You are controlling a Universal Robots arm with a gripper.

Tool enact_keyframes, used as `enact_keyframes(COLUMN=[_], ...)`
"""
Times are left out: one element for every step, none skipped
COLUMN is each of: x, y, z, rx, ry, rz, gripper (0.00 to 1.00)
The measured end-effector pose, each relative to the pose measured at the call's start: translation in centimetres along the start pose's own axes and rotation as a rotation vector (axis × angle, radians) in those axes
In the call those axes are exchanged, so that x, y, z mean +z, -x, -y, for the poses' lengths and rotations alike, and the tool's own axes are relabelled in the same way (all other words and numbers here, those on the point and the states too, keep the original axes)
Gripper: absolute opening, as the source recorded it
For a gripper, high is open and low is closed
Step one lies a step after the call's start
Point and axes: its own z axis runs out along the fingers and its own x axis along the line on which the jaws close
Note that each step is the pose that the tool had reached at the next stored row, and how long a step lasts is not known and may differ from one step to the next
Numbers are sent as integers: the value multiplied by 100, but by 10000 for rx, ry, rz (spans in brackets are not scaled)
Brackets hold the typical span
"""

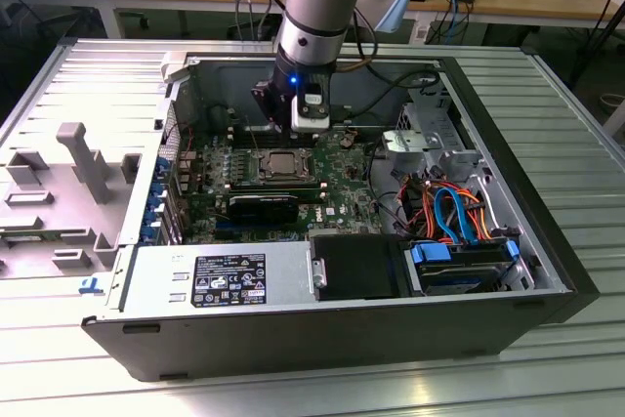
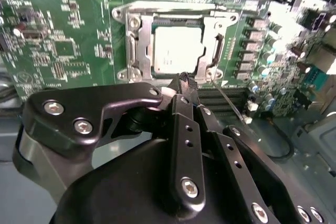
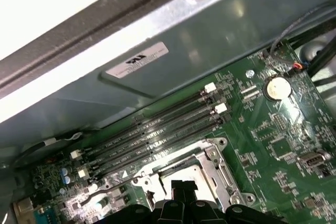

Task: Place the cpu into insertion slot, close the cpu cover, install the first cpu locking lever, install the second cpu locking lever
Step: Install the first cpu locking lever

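Gripper (image 2: 187, 85) hangs low over the green motherboard (image 2: 63, 51) inside the open computer case (image 1: 547, 241). Jaws clenched together, nothing between them. Just ahead of the jaw tips: the cpu (image 2: 177, 51) seated in the insertion slot (image 2: 122, 51), the cpu cover (image 2: 209, 43) down around it. A thin locking lever (image 2: 228, 100) runs beside the jaw tips.

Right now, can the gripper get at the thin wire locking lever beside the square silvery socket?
Probably yes. In the second wrist view the black gripper sits right at the silvery socket frame's edge, fingertips closed, beside the thin wire lever. Nothing stands between them.
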Motion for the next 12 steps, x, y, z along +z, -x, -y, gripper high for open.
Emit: enact_keyframes(x=[0, 0, 1, 0, 0, 0, 0, 1, 0, 0, 0, 0], y=[0, -1, -1, 0, 0, 0, 0, 0, 0, 0, 0, 0], z=[0, 0, 0, 0, 0, 0, 0, 0, 0, 0, 0, 0], rx=[-38, -82, -183, -322, -480, -628, -773, -919, -1083, -1319, -1557, -1682], ry=[80, 94, 79, 51, 21, -6, -35, -62, -94, -139, -185, -208], rz=[-43, -56, -63, -71, -81, -90, -98, -107, -117, -132, -146, -153], gripper=[11, 11, 11, 11, 11, 11, 11, 11, 11, 11, 11, 11])
